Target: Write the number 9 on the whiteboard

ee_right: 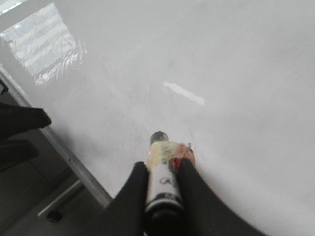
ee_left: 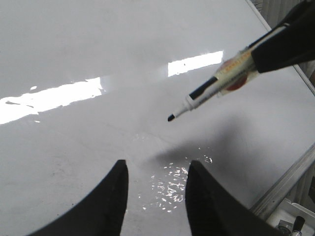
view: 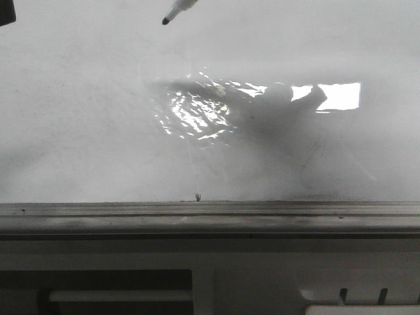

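The whiteboard [view: 79, 118] is glossy white and fills the front view, with a glare patch [view: 197, 113]. No black stroke of a number 9 shows on it. My right gripper [ee_right: 165, 164] is shut on a marker [ee_right: 165, 184], which also shows in the left wrist view [ee_left: 219, 81]. Its uncapped black tip [ee_left: 171, 118] points at the board, and its shadow lies a little apart from it. The tip also shows at the top of the front view [view: 165, 21]. My left gripper [ee_left: 156, 169] is open and empty over the board [ee_left: 74, 44], near the marker tip.
A grey metal ledge [view: 210, 216] runs along the board's near edge, with a small speck [view: 197, 195] just above it. A grey panel with slots [view: 361, 295] lies below the ledge. The board's edge rail [ee_right: 74, 162] shows in the right wrist view.
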You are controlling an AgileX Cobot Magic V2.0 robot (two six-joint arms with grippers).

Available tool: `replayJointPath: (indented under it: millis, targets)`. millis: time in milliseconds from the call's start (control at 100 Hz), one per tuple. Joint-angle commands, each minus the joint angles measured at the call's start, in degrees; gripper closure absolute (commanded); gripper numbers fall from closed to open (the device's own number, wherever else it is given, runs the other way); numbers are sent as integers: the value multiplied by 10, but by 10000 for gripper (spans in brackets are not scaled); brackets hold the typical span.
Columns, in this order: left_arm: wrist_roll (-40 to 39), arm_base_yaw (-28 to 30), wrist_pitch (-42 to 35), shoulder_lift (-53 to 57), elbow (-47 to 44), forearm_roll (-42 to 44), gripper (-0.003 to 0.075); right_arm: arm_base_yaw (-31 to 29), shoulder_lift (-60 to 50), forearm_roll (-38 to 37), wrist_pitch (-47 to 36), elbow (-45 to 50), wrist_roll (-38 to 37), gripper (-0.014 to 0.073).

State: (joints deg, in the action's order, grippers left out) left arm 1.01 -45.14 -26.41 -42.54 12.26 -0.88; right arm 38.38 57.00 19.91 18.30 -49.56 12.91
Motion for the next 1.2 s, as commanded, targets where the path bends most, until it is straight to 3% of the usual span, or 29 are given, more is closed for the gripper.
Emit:
replayJointPath:
  millis: [0, 300, 510, 600, 710, 1190]
  targets:
    - [-6, -3, -47, 2, 16, -5, 457, -20, 5, 3, -17, -41, -3, 663]
    - [-6, -3, -47, 2, 16, -5, 457, -61, 66, 2, 14, -76, -5, 663]
    - [-6, -3, -52, 2, 16, -5, 458, -62, 101, 2, -16, -78, -5, 663]
    - [-6, -3, -52, 2, 16, -5, 458, -58, 115, 9, 28, -85, -5, 663]
    - [-6, -3, -52, 2, 16, -5, 458, -52, 115, 12, 80, -79, -5, 663]
    - [-6, -3, -52, 2, 16, -5, 458, -80, 90, -10, 78, -114, -5, 663]
